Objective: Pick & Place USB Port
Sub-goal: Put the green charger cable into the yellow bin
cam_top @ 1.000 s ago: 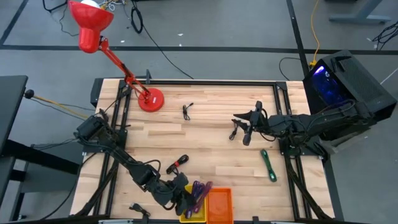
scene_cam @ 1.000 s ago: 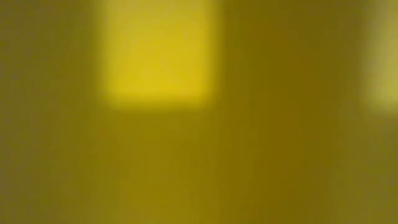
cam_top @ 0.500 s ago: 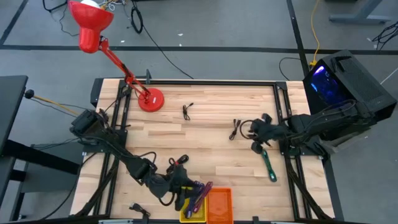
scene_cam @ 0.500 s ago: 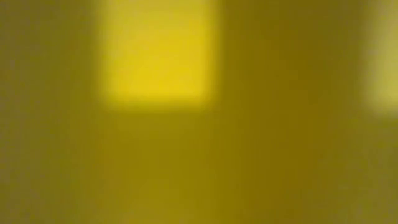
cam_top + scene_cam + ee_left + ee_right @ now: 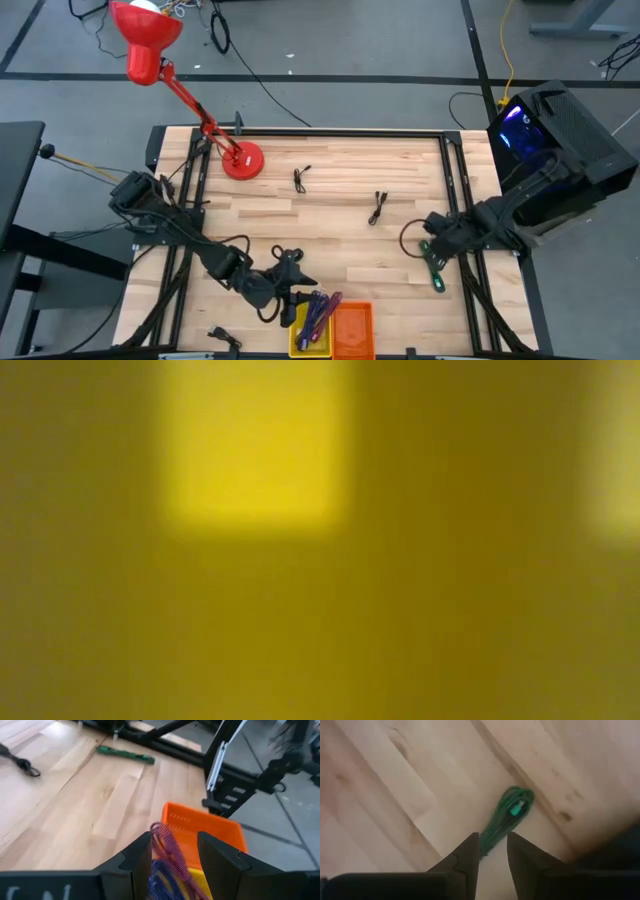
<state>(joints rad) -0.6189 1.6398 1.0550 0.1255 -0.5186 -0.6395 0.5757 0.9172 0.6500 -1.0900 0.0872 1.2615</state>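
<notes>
Green cable (image 5: 433, 267), coiled long and thin, lies flat on the wooden surface (image 5: 330, 200) near its right edge; in the right wrist view the same cable (image 5: 504, 819) shows a bright green plug at its far end. The right end effector (image 5: 432, 243) hangs directly over the cable's upper end, its two fingers (image 5: 466, 856) slightly apart with the cable's near end between their tips, not visibly gripped. Left of the green cable, a small black cable (image 5: 377, 207) lies toward the middle of the surface, and another black cable (image 5: 300, 179) lies farther left. Well to the left of the green cable, at the surface's front edge, sit a yellow bin (image 5: 312, 343) with purple cables (image 5: 320, 312) draped over it and an orange bin (image 5: 353, 331) touching its right side. The left end effector (image 5: 287, 281) hovers just beside the yellow bin, fingers (image 5: 136, 857) apart and empty, the purple cables (image 5: 168, 851) seen between them. A red lamp (image 5: 160, 60) stands at the far left corner. The low view shows only a yellow blur.
</notes>
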